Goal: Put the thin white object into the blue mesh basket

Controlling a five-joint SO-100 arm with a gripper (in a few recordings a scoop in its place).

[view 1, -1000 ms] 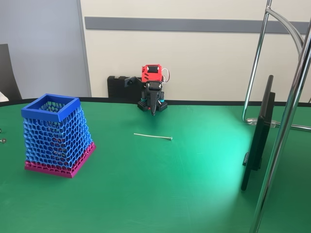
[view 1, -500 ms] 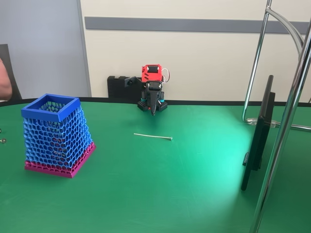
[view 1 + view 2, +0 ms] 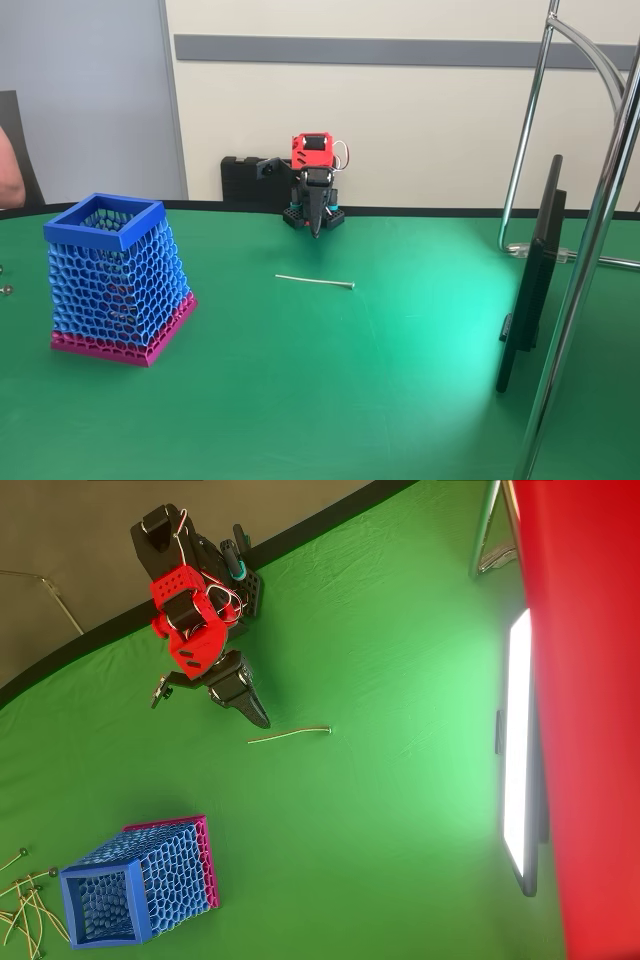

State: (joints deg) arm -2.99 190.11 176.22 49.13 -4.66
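Resting on the green table (image 3: 330,400), the blue mesh basket (image 3: 118,280) stands upright at the left of the fixed view, mouth open upward. My gripper (image 3: 316,228) hangs at upper centre, fingers closed together, gripping nothing. The thin white object (image 3: 314,282) lies flat at centre frame, well apart from the basket. It looks light, stiff and hard to pinch; I judge mid-shaft the best hold.
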